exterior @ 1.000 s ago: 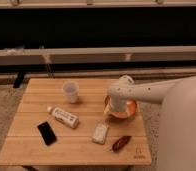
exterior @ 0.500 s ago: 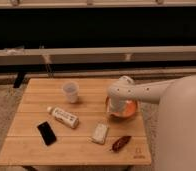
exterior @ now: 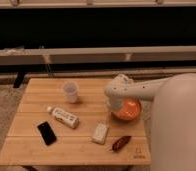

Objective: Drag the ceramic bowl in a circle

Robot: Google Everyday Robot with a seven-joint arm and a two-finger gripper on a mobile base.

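The gripper (exterior: 112, 106) sits at the left rim of the bowl (exterior: 129, 109), fingers together. Looks like they're pinching that rim. Bowl's on the table's (exterior: 76, 150) right side. Grasp step, I'd say — next up is sliding it round flat, no lifting or tipping.
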